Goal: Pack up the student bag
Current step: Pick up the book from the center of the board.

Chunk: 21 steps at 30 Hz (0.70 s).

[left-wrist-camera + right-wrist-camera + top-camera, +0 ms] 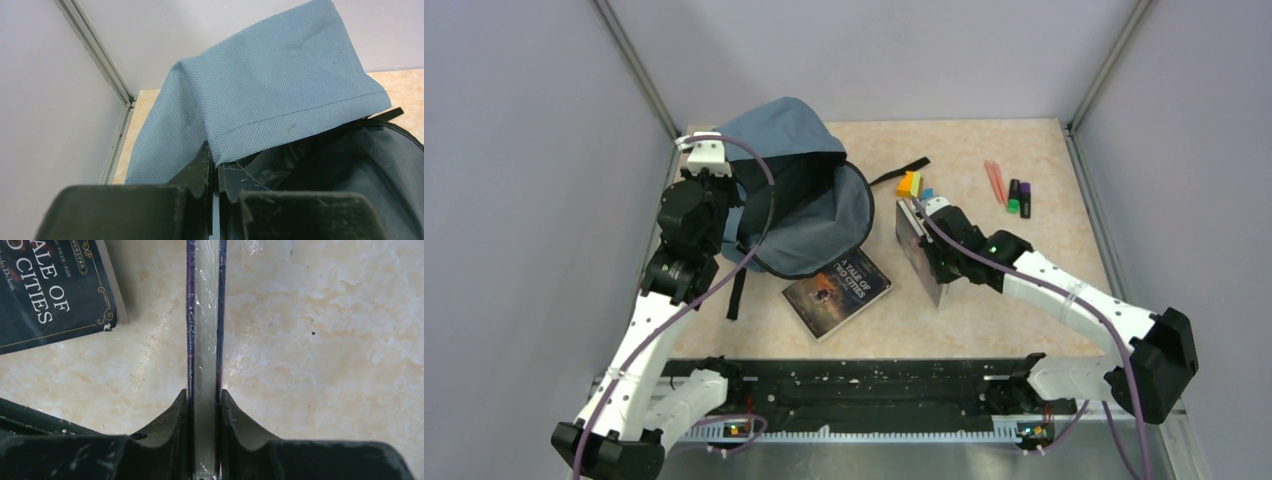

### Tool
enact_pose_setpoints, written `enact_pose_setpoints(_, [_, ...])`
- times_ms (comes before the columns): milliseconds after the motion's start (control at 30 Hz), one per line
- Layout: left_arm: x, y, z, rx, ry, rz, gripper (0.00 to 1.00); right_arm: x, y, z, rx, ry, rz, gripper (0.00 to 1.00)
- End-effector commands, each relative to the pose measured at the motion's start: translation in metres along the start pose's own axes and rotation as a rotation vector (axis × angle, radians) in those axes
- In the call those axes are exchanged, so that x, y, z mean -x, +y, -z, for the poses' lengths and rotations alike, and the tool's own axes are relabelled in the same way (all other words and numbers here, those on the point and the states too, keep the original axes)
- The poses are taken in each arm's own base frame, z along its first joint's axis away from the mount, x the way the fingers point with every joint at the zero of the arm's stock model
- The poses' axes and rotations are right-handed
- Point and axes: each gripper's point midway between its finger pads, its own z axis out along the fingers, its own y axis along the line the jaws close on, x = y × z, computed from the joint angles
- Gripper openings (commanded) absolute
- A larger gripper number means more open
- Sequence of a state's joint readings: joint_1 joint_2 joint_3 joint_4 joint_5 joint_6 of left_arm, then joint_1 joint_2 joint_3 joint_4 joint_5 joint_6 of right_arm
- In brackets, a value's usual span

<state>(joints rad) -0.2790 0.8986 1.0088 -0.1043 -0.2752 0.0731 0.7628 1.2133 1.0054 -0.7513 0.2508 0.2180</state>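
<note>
Soft blue cloth, the bag [270, 85] looks limp and light, best held by its hem: the left gripper [212, 161] is pinched on the flap at its fingertips, mouth gaping to their right. The right gripper [204, 399], bag to its left, clamps a stiff wrapped book [204, 315].
</note>
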Motion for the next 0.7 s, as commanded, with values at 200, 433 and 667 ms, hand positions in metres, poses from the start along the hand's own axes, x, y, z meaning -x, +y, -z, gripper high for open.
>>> enact_pose_setpoints(200, [0.015, 0.005, 0.002, 0.022, -0.059, 0.018, 0.0, 0.004, 0.008, -0.025, 0.007, -0.03, -0.002, 0.23])
enact_pose_setpoints(433, [0.014, 0.005, 0.001, 0.02, -0.057, 0.017, 0.0, 0.008, 0.015, -0.039, 0.027, -0.05, -0.007, 0.43])
enact_pose_setpoints(667, [0.014, 0.005, 0.001, 0.021, -0.056, 0.016, 0.0, 0.036, 0.012, -0.044, -0.015, -0.117, -0.015, 0.39])
